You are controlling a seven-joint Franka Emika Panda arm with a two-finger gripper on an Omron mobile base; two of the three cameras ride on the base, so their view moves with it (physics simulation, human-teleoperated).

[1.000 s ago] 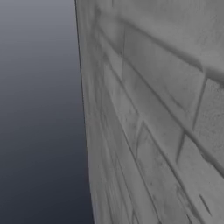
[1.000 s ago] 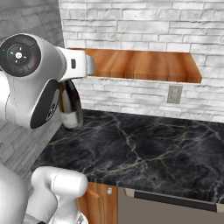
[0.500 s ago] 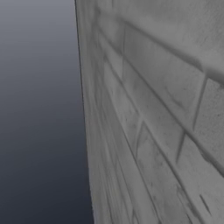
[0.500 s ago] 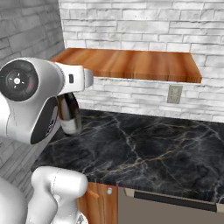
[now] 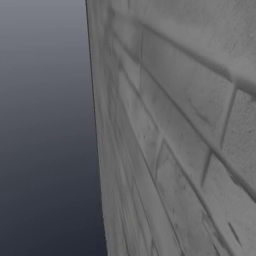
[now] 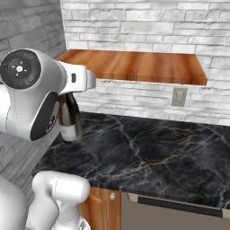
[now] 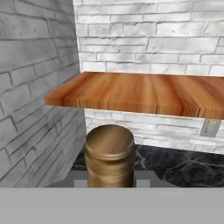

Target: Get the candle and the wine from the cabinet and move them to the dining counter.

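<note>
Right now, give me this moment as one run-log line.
gripper: out of sight behind arm, state unclear | wine: hanging upright under the hand, above wall counter | cabinet: top bare | candle: not seen

Open room between cabinet (image 6: 134, 67) and wall-side counter (image 6: 148, 152); brick corner left.

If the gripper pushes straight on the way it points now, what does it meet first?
Probably the front edge of the wooden shelf, which sits dead ahead just above the wine bottle's foil top; the brick wall lies behind it. Depth is hard to judge.
</note>
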